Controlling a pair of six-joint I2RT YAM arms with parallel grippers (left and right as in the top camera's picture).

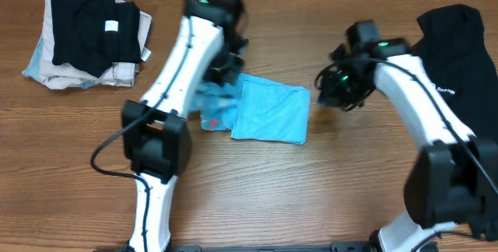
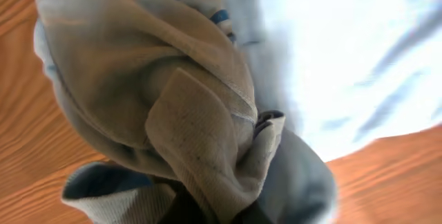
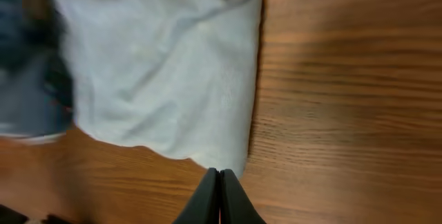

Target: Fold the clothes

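The light blue T-shirt (image 1: 268,110) lies partly folded in a rough rectangle at the table's middle, with its left part bunched up. My left gripper (image 1: 222,77) is shut on that bunched left part. In the left wrist view the gathered cloth (image 2: 173,99) fills the frame and hides most of the jaws (image 2: 214,213). My right gripper (image 1: 323,96) is shut and empty just off the shirt's right edge. In the right wrist view its closed fingertips (image 3: 219,174) sit at the corner of the shirt (image 3: 159,72). A black garment (image 1: 459,42) with a small white logo lies at the far right.
A stack of folded clothes (image 1: 89,38), black on top of pale ones, sits at the back left. The wooden table (image 1: 311,190) shows bare wood in front of the shirt. The right arm passes over the black garment's edge.
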